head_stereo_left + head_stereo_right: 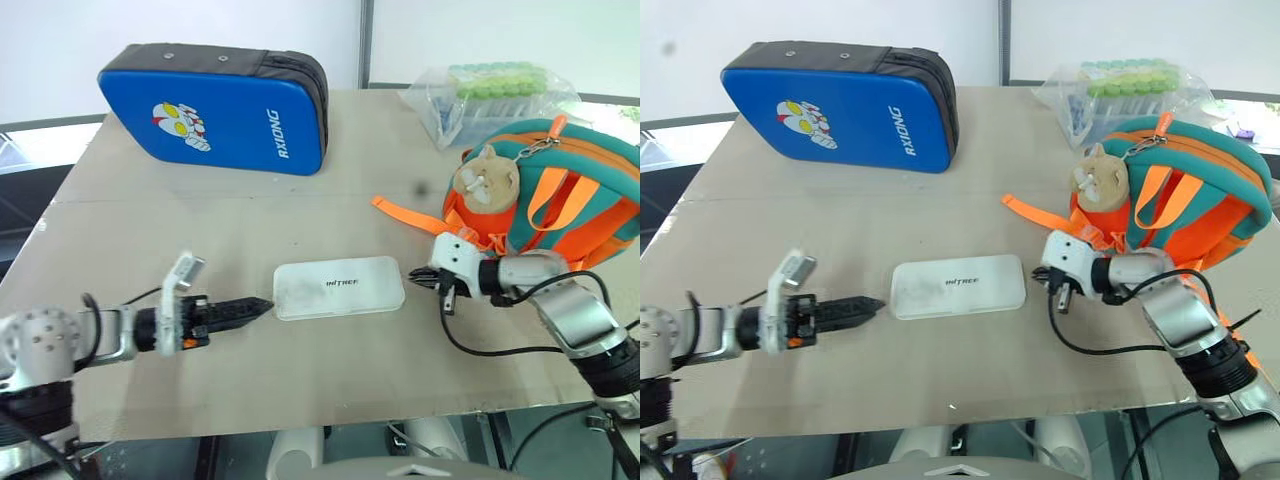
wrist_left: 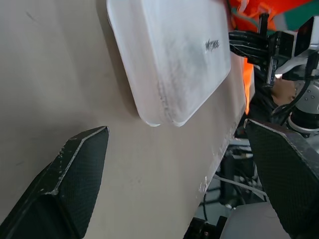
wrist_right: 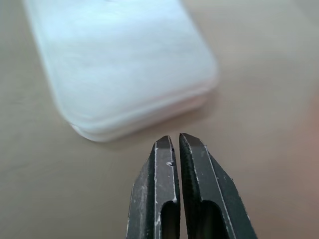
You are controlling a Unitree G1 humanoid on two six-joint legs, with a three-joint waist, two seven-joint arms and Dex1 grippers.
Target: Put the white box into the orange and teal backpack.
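The left gripper (image 1: pixel 262 305) is hovering low over the tabletop (image 1: pixel 150 230) toward its front left corner, its jaws standing spread wide in the left wrist view, with the tips pointing at the left end of the white box (image 1: pixel 339 288) and stopping just short of it. Behind it, a blue padded case (image 1: pixel 215 108) is standing on its edge near the back left corner. The white box is lying flat a little in front of the tabletop's centre, nothing gripping it. The right gripper (image 1: pixel 418 277) is sitting just beside the box's right end, its jaws pressed together and pinching nothing. Further right, the orange and teal backpack (image 1: pixel 570 190) is resting against the right edge, with a clear plastic bag (image 1: pixel 490 95) of green-capped items lying behind it at the back right corner.
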